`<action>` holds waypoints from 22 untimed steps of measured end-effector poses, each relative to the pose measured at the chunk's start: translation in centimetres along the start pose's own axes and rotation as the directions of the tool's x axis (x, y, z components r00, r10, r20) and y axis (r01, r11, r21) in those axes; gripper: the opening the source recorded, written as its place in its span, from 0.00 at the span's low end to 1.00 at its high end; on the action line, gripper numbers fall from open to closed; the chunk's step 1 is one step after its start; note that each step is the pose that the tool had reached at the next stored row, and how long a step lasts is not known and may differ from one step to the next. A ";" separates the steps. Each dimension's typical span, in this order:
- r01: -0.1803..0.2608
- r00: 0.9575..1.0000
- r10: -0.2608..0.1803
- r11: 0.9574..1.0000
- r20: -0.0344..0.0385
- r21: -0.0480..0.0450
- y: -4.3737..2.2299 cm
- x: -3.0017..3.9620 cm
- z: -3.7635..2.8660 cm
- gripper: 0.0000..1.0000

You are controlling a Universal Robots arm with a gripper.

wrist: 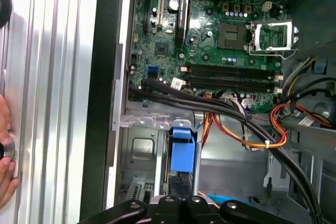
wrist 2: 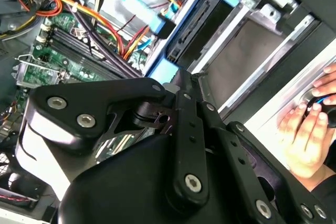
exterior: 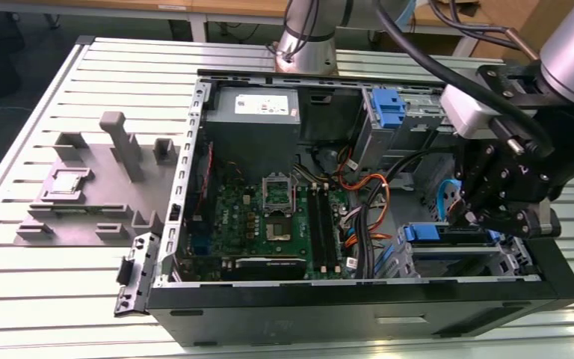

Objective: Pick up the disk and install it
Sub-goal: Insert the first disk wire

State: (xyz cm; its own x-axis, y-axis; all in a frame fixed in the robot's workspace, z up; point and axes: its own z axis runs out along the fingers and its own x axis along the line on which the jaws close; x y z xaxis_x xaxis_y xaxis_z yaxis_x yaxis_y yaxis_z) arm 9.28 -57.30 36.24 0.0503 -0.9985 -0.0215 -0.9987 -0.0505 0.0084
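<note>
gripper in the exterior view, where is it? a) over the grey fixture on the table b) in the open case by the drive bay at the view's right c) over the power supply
b: the gripper is low in the open case at the exterior view's right end, right by the blue-railed disk in the drive bay.

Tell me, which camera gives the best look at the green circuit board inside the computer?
The first wrist view: the green circuit board faces the camera, its socket and slots plain. The exterior view takes in most of the board inside the case, from farther off. In the second wrist view a part lies under cables.
</note>
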 end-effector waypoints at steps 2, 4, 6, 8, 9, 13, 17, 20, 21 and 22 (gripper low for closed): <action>0.000 1.000 0.000 1.000 0.000 0.000 -0.44 0.02 0.00 0.12; 0.000 1.000 0.000 1.000 0.000 0.000 -0.86 0.04 -0.01 0.12; 0.000 1.000 0.000 1.000 0.000 0.000 -1.24 0.06 -0.01 0.12; 0.000 1.000 0.000 1.000 0.000 0.000 -1.59 0.07 -0.01 0.12; 0.000 1.000 0.000 1.000 0.000 -0.001 -1.75 0.08 0.00 0.12; 0.000 1.000 0.000 1.000 0.000 -0.001 -2.34 0.10 -0.01 0.12; 0.000 1.000 0.000 1.000 0.000 -0.001 -2.77 0.10 -0.02 0.12; 0.000 1.000 0.000 1.000 0.000 -0.001 -2.84 0.11 -0.01 0.12; 0.000 1.000 0.000 1.000 0.000 -0.001 -2.84 0.11 -0.02 0.12; 0.000 1.000 0.000 1.000 0.000 -0.001 -2.84 0.11 -0.02 0.12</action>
State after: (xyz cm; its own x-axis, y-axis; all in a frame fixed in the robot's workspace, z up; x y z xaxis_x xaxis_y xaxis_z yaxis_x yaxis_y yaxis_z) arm 12.13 -57.26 36.23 0.0503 -0.9985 -0.0214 -0.9987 -0.0505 0.0091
